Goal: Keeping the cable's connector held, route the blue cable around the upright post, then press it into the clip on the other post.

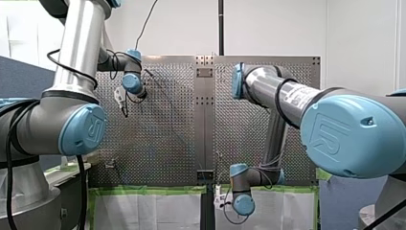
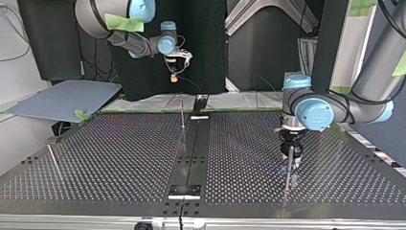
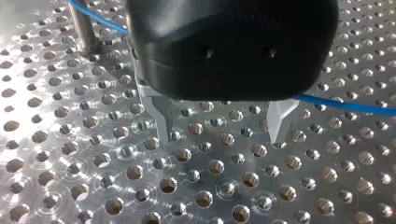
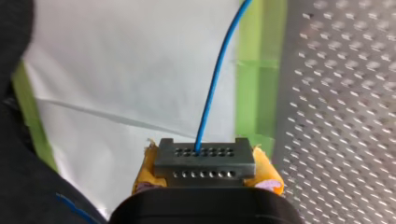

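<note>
Blue cable (image 4: 211,93), grey connector (image 4: 204,163), silver perforated table (image 2: 119,158)

Top view: my left arm (image 2: 335,108) enters from 2 o'clock, its forearm running toward 9 o'clock. The wrist is bent so that the left gripper (image 2: 291,155) points straight down, toward 6 o'clock. In the left wrist view its two metal fingers (image 3: 163,123) stand apart with nothing between them.

Top view: my right arm (image 2: 129,40) enters from 11 o'clock and reaches toward 3 o'clock. The right gripper (image 2: 174,75) hangs raised, pointing toward 6 o'clock. In the right wrist view its yellow pads (image 4: 268,179) are clamped on the connector (image 4: 204,161).
</note>
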### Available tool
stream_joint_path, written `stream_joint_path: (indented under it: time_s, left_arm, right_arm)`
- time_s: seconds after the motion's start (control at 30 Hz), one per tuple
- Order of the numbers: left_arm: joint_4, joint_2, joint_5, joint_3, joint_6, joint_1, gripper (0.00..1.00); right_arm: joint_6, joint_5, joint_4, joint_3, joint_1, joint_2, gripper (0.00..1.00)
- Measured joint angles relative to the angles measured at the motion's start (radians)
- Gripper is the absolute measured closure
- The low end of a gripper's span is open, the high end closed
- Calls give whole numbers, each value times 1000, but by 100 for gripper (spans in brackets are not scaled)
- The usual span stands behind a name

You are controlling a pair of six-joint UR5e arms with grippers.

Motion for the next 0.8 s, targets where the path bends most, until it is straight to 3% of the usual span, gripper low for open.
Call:
stream_joint_path:
  time_s: [0.23,0.8]
  left_arm:
    - [-16,0,-13,0,-14,0,0]
    - [-41,1,-32,0,-47,-6,0]
  right_arm:
    - [-18,22,-1,77,8,-77,100]
    - [-12,26,15,255,-7,-254,100]
